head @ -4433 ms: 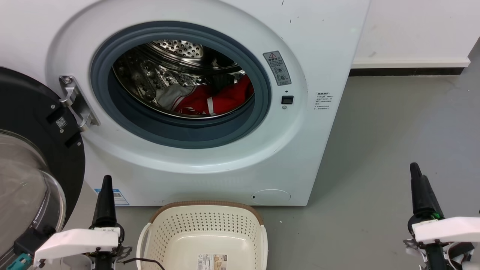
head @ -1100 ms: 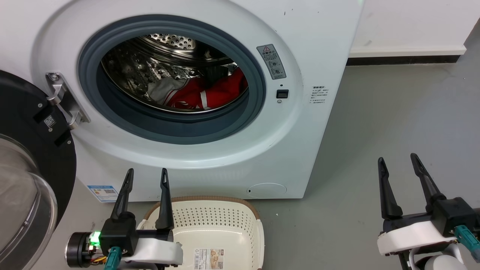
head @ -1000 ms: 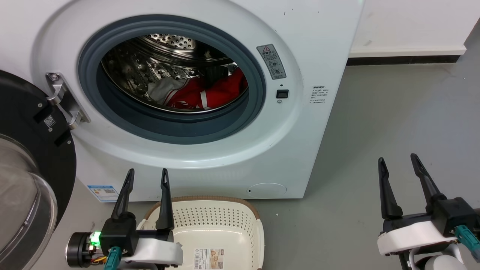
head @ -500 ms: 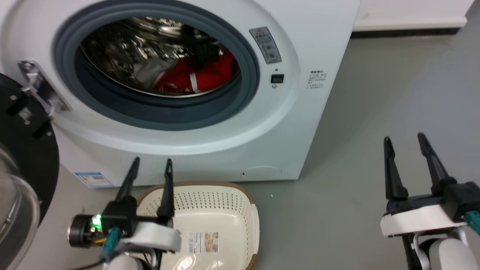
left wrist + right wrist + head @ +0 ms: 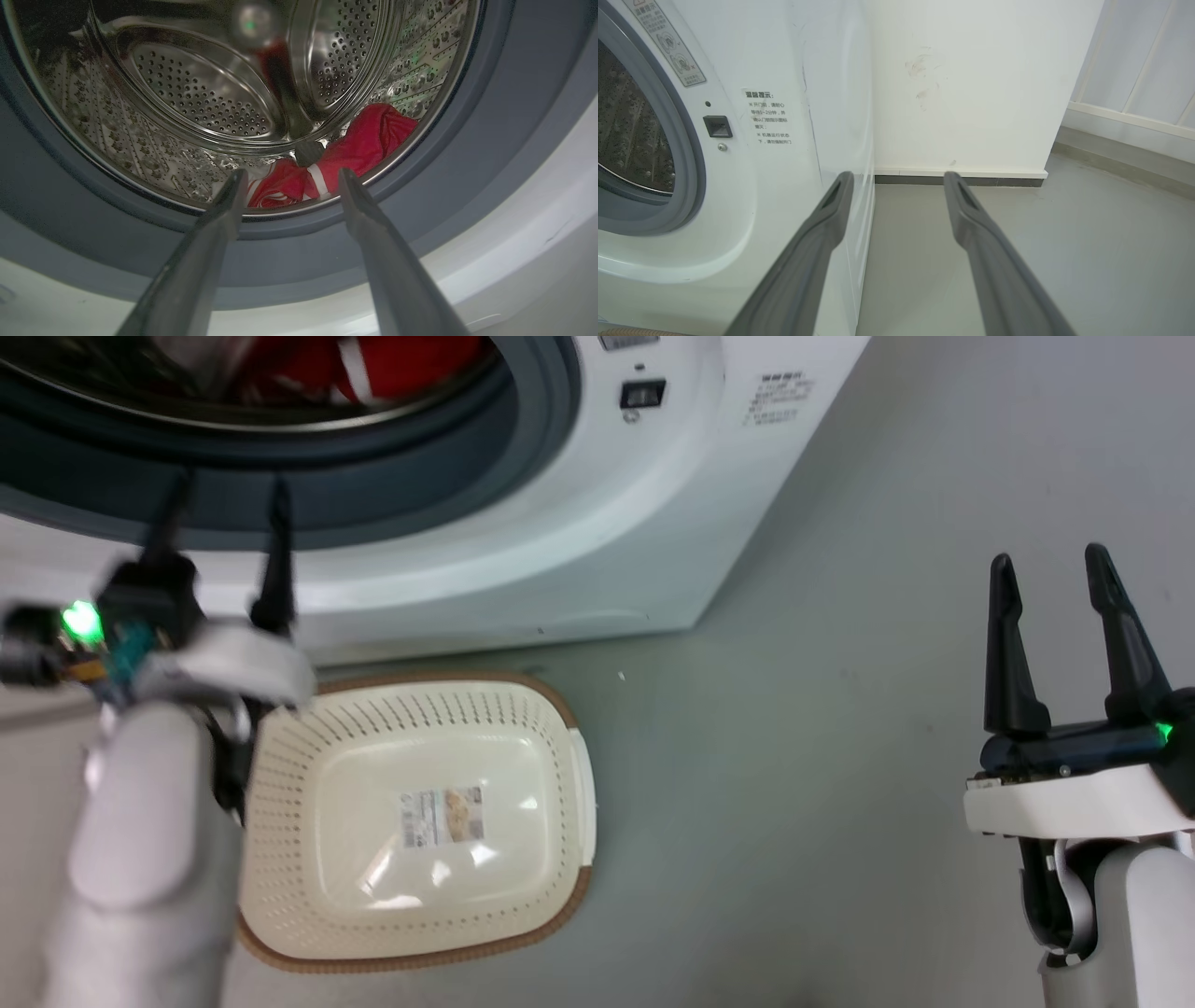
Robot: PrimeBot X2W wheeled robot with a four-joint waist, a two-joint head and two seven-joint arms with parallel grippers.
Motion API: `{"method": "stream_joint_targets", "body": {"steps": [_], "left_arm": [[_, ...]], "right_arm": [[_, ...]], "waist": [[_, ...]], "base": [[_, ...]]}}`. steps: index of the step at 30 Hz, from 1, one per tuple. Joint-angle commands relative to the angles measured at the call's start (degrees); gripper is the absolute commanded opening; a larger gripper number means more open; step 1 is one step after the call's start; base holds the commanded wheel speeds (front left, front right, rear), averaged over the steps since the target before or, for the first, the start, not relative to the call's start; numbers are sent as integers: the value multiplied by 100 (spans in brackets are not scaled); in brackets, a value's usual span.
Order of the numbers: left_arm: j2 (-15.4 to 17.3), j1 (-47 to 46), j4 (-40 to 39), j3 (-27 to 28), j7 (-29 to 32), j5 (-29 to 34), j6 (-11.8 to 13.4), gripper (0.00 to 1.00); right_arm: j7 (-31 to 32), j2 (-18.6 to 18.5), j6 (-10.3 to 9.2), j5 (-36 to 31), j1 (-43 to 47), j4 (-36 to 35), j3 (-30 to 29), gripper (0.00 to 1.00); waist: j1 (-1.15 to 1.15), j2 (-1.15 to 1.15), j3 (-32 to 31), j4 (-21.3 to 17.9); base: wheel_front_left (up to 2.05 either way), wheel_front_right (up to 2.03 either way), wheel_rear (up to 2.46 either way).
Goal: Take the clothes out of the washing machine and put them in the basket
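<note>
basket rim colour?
Brown, running along the top edge of the cream perforated basket. Clearest in the head view.

We see red clothes [image 5: 369, 140] with white stripes in the white washing machine [image 5: 607, 523], whose gasket [image 5: 490, 140] is grey and whose steel drum [image 5: 201, 98] is dotted with small holes. The basket [image 5: 280, 859] is cream, perforated in rows, with a brown rim. The floor [image 5: 794, 803] is grey. The left end effector [image 5: 224, 495] and right end effector [image 5: 1048, 560] have black fingers.

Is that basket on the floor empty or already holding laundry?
Empty: the basket shows its bare bottom and paper label; the red clothes lie in the drum of the washing machine.
</note>
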Motion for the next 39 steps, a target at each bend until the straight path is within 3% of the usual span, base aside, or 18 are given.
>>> {"method": "stream_joint_targets", "body": {"steps": [1, 9, 17, 18, 19, 23, 30, 39], "left_arm": [[132, -370, 223, 11, 26, -13, -51, 100], [807, -2720, 1500, -203, 1063, -159, -244, 100], [1342, -4416, 2381, -915, 2508, -194, -278, 100], [1541, -4829, 2542, -1150, 2882, -277, -278, 100], [1541, -4829, 2542, -1150, 2882, -277, -278, 100], [1786, -5456, 2902, -1450, 3835, -619, -280, 100], [2366, -6238, 2895, -2182, 4935, -938, -281, 100], [2865, -6657, 2676, -2838, 5675, -1462, -281, 100]], "right_arm": [[-14, 14, -4, 10, -113, -54, 19, 100], [-14, 14, -4, 193, -388, -248, 153, 100], [-14, 14, -4, 366, -551, -388, 430, 100], [-13, 14, -4, 425, -562, -428, 537, 100], [-13, 14, -4, 425, -562, -428, 537, 100], [-14, 14, -5, 547, -605, -520, 743, 100], [-13, 15, -5, 714, -563, -699, 954, 100], [-14, 13, -5, 843, -539, -842, 1075, 100]], "waist": [[-1, 0, 546, -293], [-1, 0, 1389, -552], [-1, 0, 1933, -821], [-1, 0, 2046, -934], [-1, 0, 2046, -934], [-1, 0, 2268, -1154], [-1, 0, 2647, -1497], [-1, 0, 2928, -1710]], "base": [[0, 0, 0], [0, 0, 0], [0, 0, 0], [0, 0, 0], [0, 0, 0], [0, 0, 0], [0, 0, 0], [0, 0, 0]]}}
